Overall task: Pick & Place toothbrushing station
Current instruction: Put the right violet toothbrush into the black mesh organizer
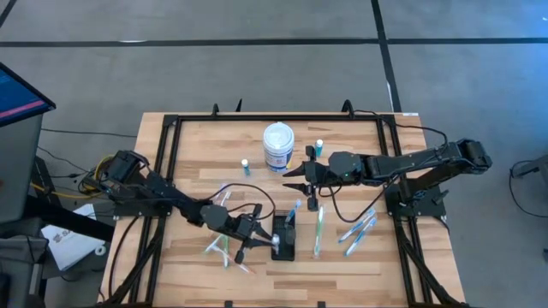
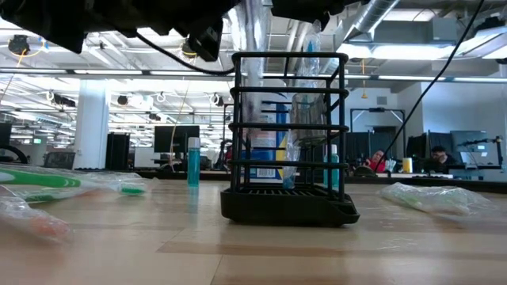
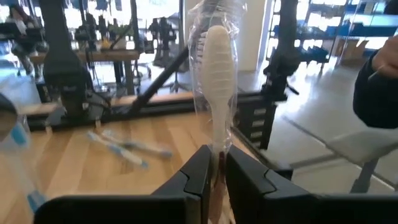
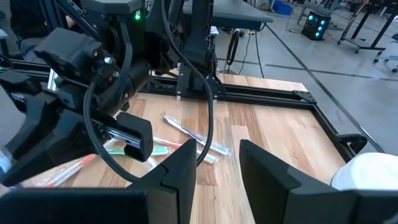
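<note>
The left pincer (image 3: pixel 214 163), clenched on a wrapped toothbrush (image 3: pixel 217 74), hovers at nine o'clock of the black holder (image 1: pixel 283 237) (light, rigid; grip its rim), right pincer (image 4: pixel 217 155) released.

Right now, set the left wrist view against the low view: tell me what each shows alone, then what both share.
Left wrist view only: two wrapped blue toothbrushes lying beyond the left claw.

Low view only: the black slotted wire toothbrushing station upright on the table, a small teal bottle behind it, and a wrapped green toothbrush lying flat.

Both: the left claw and the toothbrush it holds in clear wrap, the light wooden tabletop and wrapped toothbrushes on it.
</note>
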